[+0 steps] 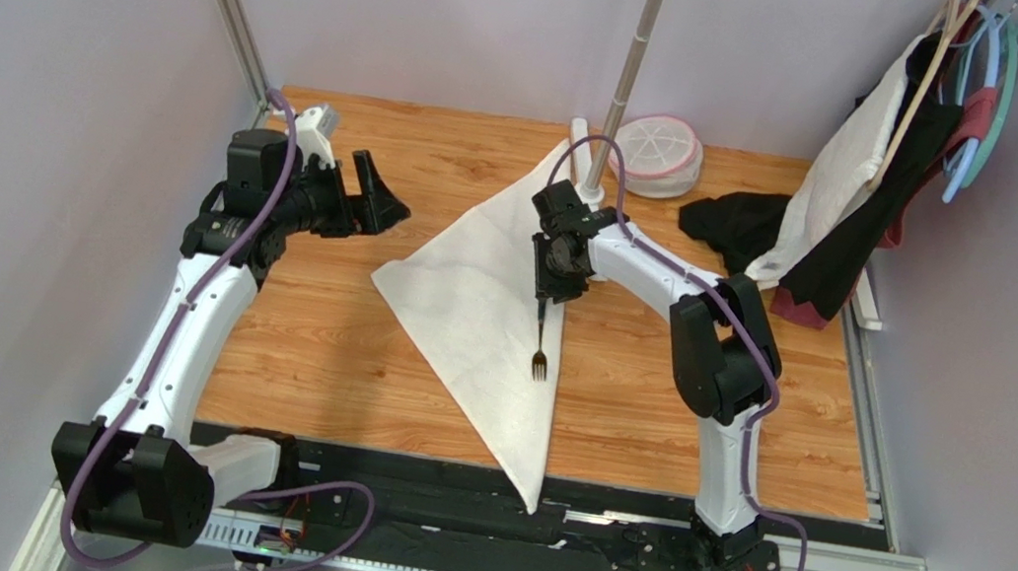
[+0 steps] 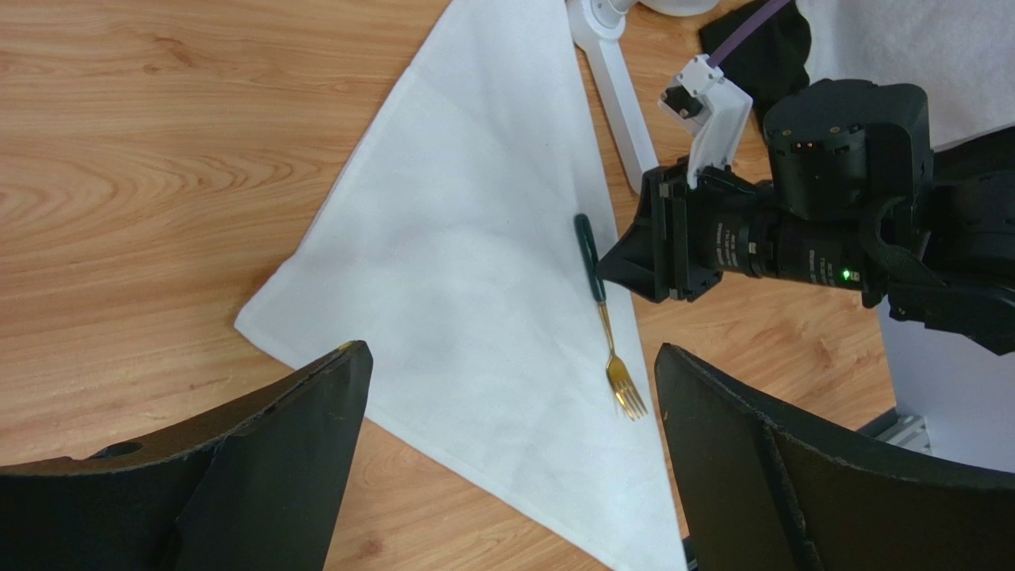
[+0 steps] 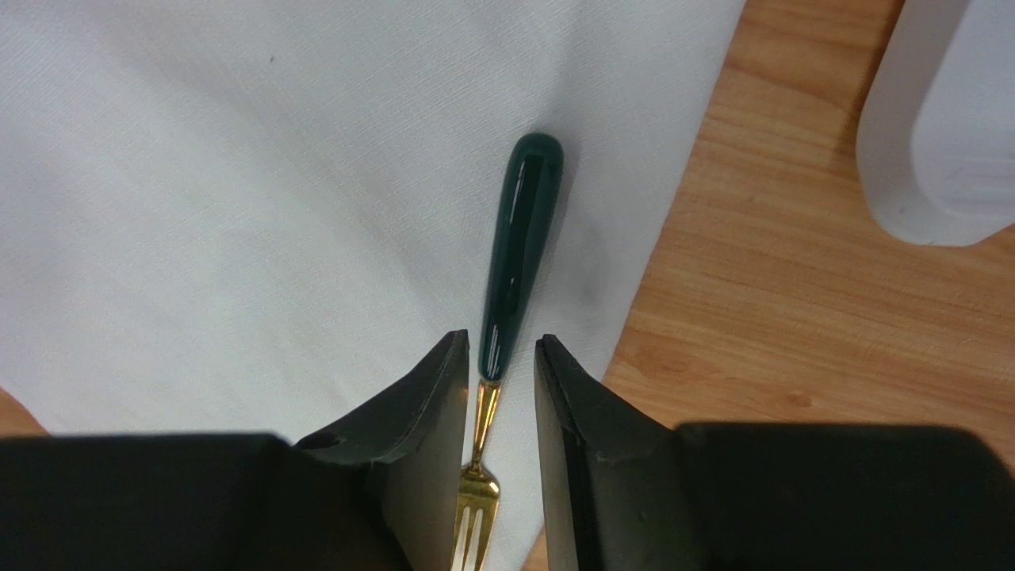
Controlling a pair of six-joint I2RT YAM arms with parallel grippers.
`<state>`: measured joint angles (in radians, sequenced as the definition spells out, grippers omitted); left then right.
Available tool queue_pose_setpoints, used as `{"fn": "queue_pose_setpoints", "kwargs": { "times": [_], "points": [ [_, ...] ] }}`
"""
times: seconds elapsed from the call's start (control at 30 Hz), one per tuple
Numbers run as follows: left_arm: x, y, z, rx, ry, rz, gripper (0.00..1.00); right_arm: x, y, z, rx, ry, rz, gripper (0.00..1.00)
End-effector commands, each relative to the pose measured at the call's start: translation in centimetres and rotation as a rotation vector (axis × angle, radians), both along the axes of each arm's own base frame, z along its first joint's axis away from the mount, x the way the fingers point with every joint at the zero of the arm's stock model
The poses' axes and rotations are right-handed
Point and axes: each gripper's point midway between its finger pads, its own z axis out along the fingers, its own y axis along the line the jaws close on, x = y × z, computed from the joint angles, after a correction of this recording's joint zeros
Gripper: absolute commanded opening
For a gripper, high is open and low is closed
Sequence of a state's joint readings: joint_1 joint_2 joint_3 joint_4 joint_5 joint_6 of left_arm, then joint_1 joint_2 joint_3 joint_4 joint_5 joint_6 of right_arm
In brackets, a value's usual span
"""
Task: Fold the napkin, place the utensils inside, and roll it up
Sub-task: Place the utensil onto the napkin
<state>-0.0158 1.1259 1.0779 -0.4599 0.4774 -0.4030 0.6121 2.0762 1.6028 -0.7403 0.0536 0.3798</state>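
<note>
We see the napkin (image 1: pixel 476 296) as a long cream-white triangle of soft, finely woven cloth, flat on the wood-grain bench (image 1: pixel 312 348). The slim fork (image 3: pixel 518 238), with a glossy dark-green handle and gold tines, lies on it near its right edge. The right end effector (image 3: pixel 500 357) straddles the fork's neck, jaws narrow; we cannot tell whether it grips. The left end effector (image 2: pixel 512 458) hovers wide open.
</note>
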Motion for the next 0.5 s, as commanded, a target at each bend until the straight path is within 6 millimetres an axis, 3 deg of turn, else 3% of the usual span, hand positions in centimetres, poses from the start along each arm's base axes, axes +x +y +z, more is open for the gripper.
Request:
{"fn": "queue_pose_setpoints", "kwargs": {
  "times": [0.0,0.2,0.47],
  "points": [
    [0.3,0.3,0.6,0.005,-0.029,0.004,0.98,2.2,0.6,0.9,0.032,-0.053,0.02,0.29],
    [0.4,0.2,0.5,0.002,-0.025,0.0,0.98,2.5,1.1,0.1,0.048,-0.031,0.024,0.26],
    [0.4,0.1,0.3,-0.006,-0.016,-0.008,0.98,1.9,1.7,1.2,0.106,-0.028,0.026,0.28]
  ]
}}
